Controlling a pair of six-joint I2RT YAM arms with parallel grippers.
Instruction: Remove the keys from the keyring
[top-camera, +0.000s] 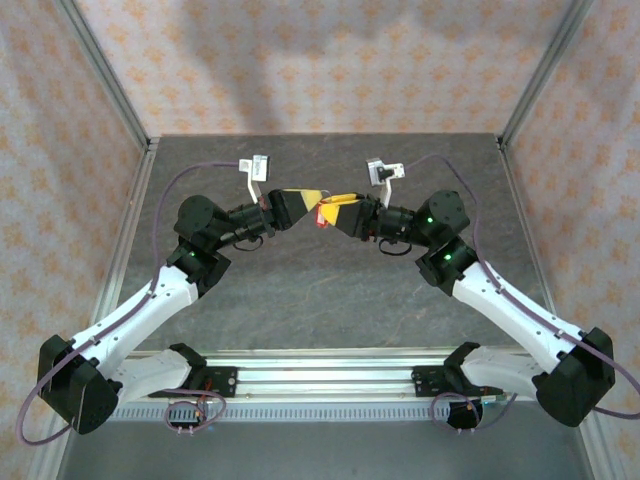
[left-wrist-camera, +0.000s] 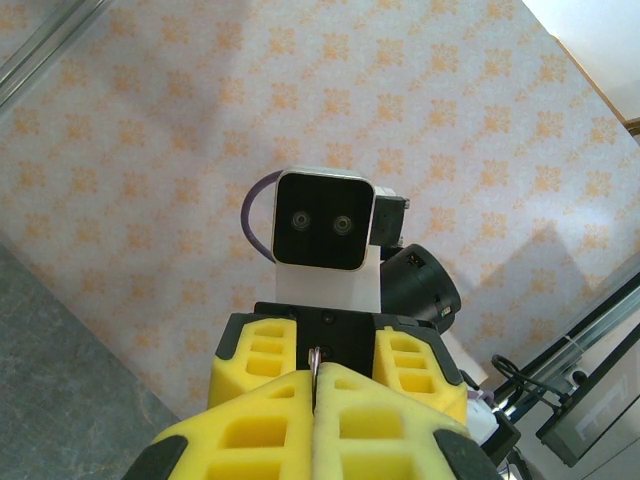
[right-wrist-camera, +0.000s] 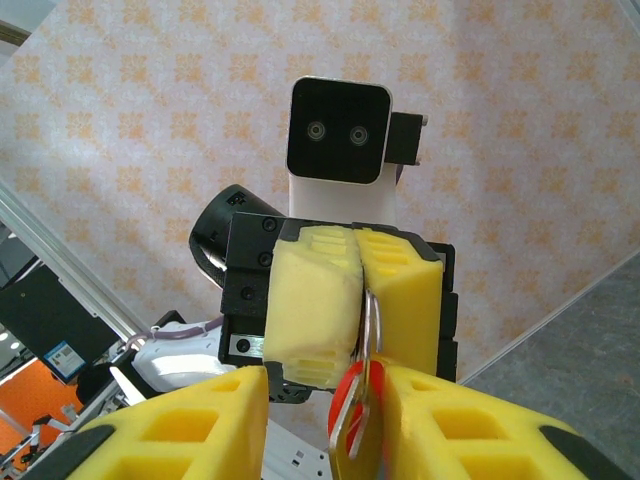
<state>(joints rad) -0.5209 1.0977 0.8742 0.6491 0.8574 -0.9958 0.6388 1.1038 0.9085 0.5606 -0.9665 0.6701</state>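
Observation:
Both arms are raised over the table, grippers tip to tip. My left gripper (left-wrist-camera: 316, 378) is shut on the thin metal keyring (left-wrist-camera: 315, 358), whose edge pokes out between its yellow foam pads. In the right wrist view the same keyring (right-wrist-camera: 371, 308) sticks out of the left gripper (right-wrist-camera: 360, 285), and a brass-coloured key and a red tag hang from it. My right gripper (right-wrist-camera: 325, 415) is open, with the key resting against its right-hand finger (right-wrist-camera: 470, 420) and the other finger apart from it. From above, the left gripper (top-camera: 310, 197) and right gripper (top-camera: 332, 208) meet at the red tag (top-camera: 322, 216).
The grey table (top-camera: 300, 290) lies below both grippers. Metal frame posts (top-camera: 110, 80) and patterned curtain walls close the sides and back. An aluminium rail (top-camera: 320, 375) with the arm bases runs along the near edge.

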